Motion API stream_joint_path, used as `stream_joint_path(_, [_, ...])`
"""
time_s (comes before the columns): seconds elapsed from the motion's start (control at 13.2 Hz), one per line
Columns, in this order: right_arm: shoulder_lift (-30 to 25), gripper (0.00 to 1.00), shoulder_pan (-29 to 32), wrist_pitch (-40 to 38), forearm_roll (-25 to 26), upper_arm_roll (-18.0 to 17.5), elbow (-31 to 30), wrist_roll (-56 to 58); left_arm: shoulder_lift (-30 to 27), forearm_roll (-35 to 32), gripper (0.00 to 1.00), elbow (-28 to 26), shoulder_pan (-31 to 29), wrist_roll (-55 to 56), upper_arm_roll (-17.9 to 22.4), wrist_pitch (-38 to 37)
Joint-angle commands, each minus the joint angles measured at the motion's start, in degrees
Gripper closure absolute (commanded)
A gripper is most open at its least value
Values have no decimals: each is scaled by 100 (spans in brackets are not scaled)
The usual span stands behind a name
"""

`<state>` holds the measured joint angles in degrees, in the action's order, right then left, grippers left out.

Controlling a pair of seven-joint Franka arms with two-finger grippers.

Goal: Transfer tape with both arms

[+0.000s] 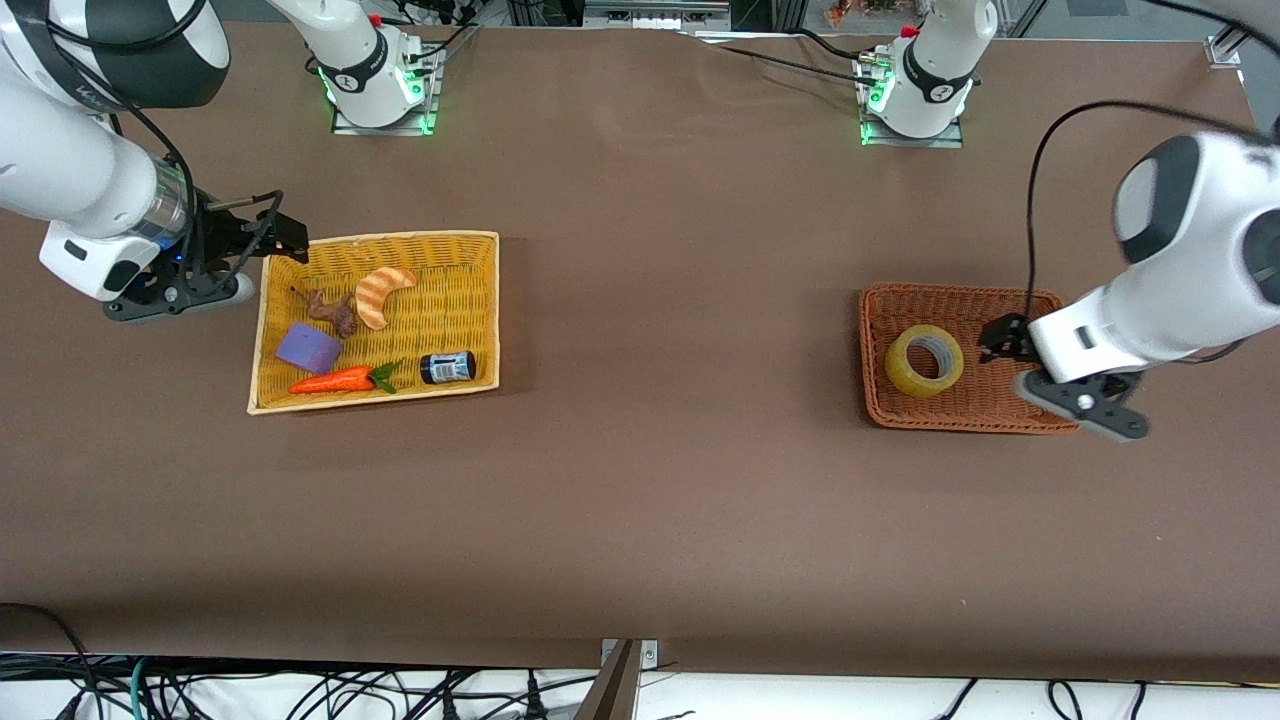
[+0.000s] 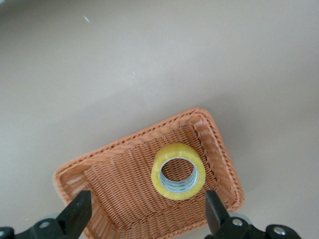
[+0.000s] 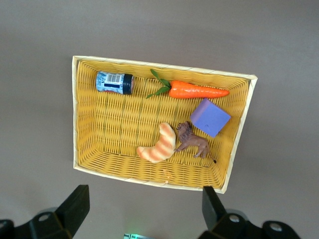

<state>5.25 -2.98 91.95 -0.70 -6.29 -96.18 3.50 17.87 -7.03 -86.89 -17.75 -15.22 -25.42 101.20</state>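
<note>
The tape (image 1: 925, 360), a yellowish roll with a grey core hole, lies in the brown wicker basket (image 1: 1000, 415) toward the left arm's end of the table. It also shows in the left wrist view (image 2: 178, 171). My left gripper (image 1: 1000, 340) hangs open over that basket, beside the tape and not touching it; its dark fingers (image 2: 77, 214) stand wide apart. My right gripper (image 1: 285, 235) is open and empty over the table, at the farther corner of the yellow basket (image 1: 480, 240); both of its fingers (image 3: 75, 206) show in the right wrist view.
The yellow basket (image 3: 77, 119) holds a striped croissant toy (image 1: 383, 292), a small brown animal figure (image 1: 335, 312), a purple block (image 1: 308, 348), a toy carrot (image 1: 335, 381) and a small dark can (image 1: 447, 367). Brown tabletop lies between the two baskets.
</note>
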Motion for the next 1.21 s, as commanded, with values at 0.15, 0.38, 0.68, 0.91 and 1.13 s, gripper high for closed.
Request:
stream_joint_path(0.15, [-6, 0, 26, 16, 106, -31, 56, 90, -730, 341, 0, 367, 962, 2269, 990, -337])
stream_joint_path(0.38, [-6, 0, 26, -10, 97, -31, 56, 90, -1399, 1396, 0, -667, 1650, 2657, 2074, -154])
stream_joint_path(0.68, [-6, 0, 26, -1, 97, -31, 56, 99, -1691, 799, 0, -1058, 1836, 2366, 2120, 120])
stream_joint_path(0.91, [-6, 0, 26, -1, 106, -31, 65, 99, -1550, 791, 0, -838, 1854, 2357, 2085, -135])
stream_joint_path(1.13, [-6, 0, 26, -36, 97, -31, 56, 99, -1559, 791, 0, -829, 1845, 2357, 2085, -161])
